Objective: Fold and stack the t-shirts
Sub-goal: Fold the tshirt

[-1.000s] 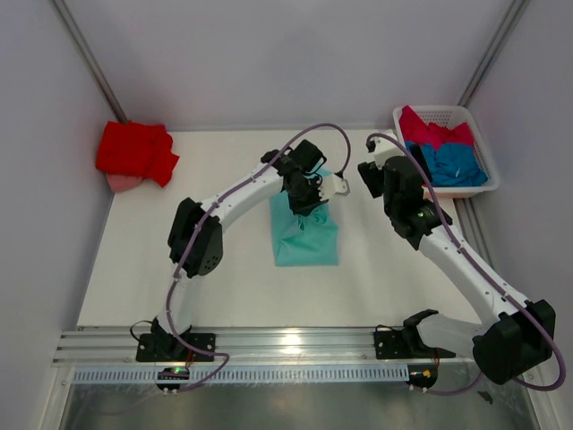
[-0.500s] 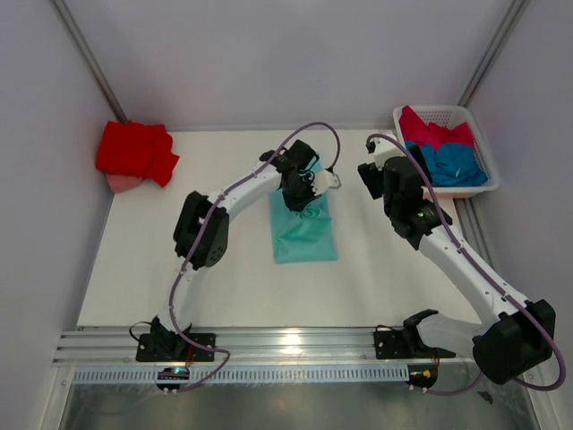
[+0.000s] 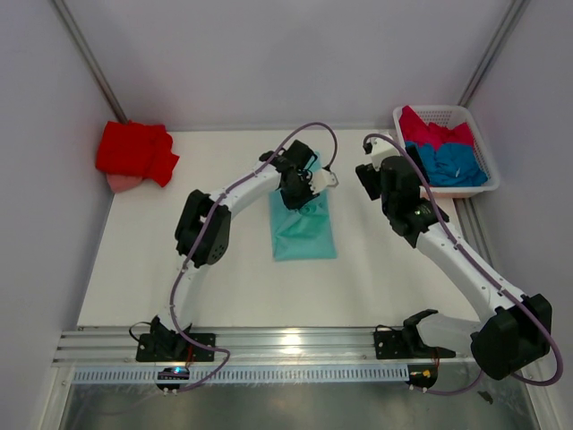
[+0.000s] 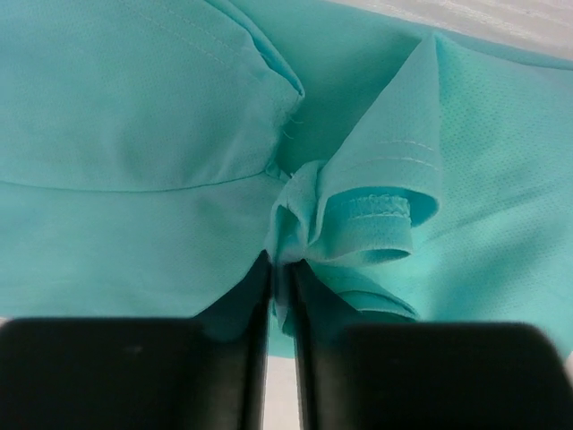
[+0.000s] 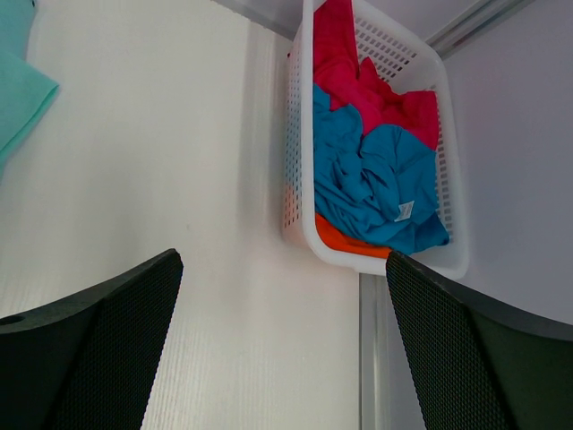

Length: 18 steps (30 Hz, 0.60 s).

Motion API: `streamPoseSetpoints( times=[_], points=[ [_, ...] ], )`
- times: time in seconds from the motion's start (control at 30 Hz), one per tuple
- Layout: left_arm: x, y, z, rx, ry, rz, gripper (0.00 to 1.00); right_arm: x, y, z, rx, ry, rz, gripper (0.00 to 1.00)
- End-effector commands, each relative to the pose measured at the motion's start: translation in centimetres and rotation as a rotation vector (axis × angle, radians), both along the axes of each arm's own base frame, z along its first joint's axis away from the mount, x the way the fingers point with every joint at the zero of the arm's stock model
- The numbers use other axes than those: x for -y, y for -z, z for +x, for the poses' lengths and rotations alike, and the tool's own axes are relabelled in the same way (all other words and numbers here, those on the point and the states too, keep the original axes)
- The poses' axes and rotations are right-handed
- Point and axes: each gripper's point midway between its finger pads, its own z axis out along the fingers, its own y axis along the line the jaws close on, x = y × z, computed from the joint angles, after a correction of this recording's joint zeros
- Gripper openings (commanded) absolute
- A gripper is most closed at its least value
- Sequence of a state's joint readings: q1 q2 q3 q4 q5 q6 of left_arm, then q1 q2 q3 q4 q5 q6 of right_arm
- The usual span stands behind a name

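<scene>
Surroundings first. The mint-teal t-shirt (image 3: 304, 235) lies folded into a narrow oblong in the middle of the counter (image 3: 166, 275), so I place everything from it. Far off to its left, in the back corner by the wall, the bright red t-shirt (image 3: 134, 152) sits in a heap, with a bit of paler pink cloth (image 3: 122, 183) peeking out beneath. Off to its right, at the counter's back edge, the white basket (image 3: 474, 186) holds the blue t-shirt (image 3: 458, 165), and the crimson-pink t-shirt (image 3: 431, 131) is behind that. My right wrist view also catches a strip of orange cloth (image 5: 347, 240) low under the blue.

Now the arms. The left arm (image 3: 237, 190) arches in from the near left of the teal shirt with its elbow raised. Its wrist points down onto the shirt's far end and hides that end from above. The left jaws are almost pressed together, pinching a thin ridge of teal cloth. Just right of them, a hemmed flap (image 4: 385, 206) curls over on itself.

The right arm (image 3: 448, 251) reaches up from the shirt's near right. Its head hangs between shirt and basket, touching neither. The right jaws are spread wide with nothing between them. Only a corner of the teal shirt shows at the left edge of that view.
</scene>
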<state>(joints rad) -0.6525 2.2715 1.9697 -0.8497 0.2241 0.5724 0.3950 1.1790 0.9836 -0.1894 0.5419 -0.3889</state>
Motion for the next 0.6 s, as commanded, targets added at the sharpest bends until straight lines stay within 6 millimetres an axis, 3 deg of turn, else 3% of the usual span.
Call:
streamPoseSetpoints(
  times=[0.0,0.03,0.1,0.4,0.57],
  points=[
    [0.3,-1.2,1.7,0.057,-0.053,-0.023,0.62,-0.4,-1.5,0.5,0.045,-0.003,0.033,0.99],
    [0.2,-1.2,1.8,0.058,-0.064,-0.021,0.81,-0.4,-1.5,0.5,0.046,-0.003,0.033,0.99],
    [0.1,-1.1,1.7,0.055,-0.076,-0.015,0.99,-0.4,-1.5,0.5,0.044,-0.003,0.035,0.99],
    [0.4,-2.7,2.9,0.118,-0.177,-0.078,0.99,-0.6,-0.4,0.0,0.022,-0.018,0.048,0.99],
    [-1.1,-6.7,5.6,0.301,-0.31,-0.081,0.99,-1.5,1.5,-1.0,-0.031,-0.085,0.071,0.99]
  ],
)
